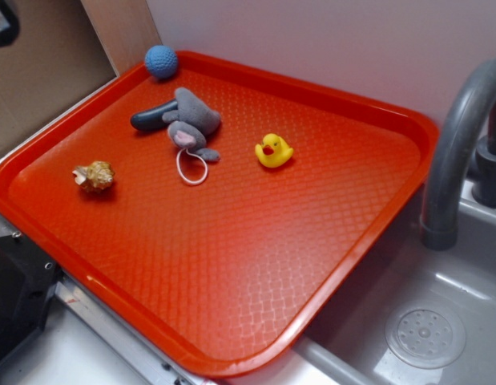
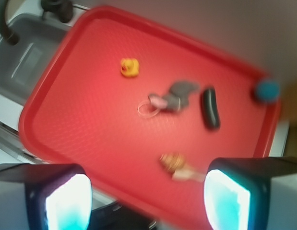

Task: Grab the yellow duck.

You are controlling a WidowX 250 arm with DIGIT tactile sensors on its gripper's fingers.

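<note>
Sitting out in the open on the red tray (image 1: 328, 265), the yellow duck (image 1: 273, 150) is upright, red beak facing toward the tray's near-left side, with bare tray all around it. Just to its left lies the grey plush mouse (image 1: 191, 124), a white loop of cord (image 1: 192, 167) trailing from it toward the front, and its body rests against a dark oblong piece (image 1: 147, 119) on its far side. Up in the back corner, a blue ball (image 1: 161, 62) sits right on the tray rim. Over on the left, well apart from the duck, there's a tan lumpy shell (image 1: 94, 176). To the right of the tray, a grey tap (image 1: 456, 136) curves over the sink (image 1: 440, 313).

From the wrist camera, blurred, the gripper (image 2: 147, 201) is high above the tray with its two fingers (image 2: 66, 199) spread wide at the bottom of the view, nothing between them. The duck shows small and far up the tray from there, closer to the sink side, with the mouse and its cord between it and the shell.
</note>
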